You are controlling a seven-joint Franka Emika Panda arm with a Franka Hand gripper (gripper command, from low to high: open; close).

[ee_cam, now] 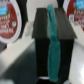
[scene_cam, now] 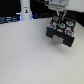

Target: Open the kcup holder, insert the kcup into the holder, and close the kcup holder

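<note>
Kcup holder [scene_cam: 61, 31] at 2 o'clock on white table [scene_cam: 30, 60]; gripper [scene_cam: 61, 16] directly above it. Finger spacing: cannot tell.

The arm [scene_cam: 54, 5] is seen in the exterior view entering from the upper edge, towards the exterior view's right, and is directed downward. The gripper [scene_cam: 61, 19] is held low at its end, pointing down. Its fingers are too blurred for their spacing to be judged. In the wrist view, no part of the gripper can be made out clearly.
</note>
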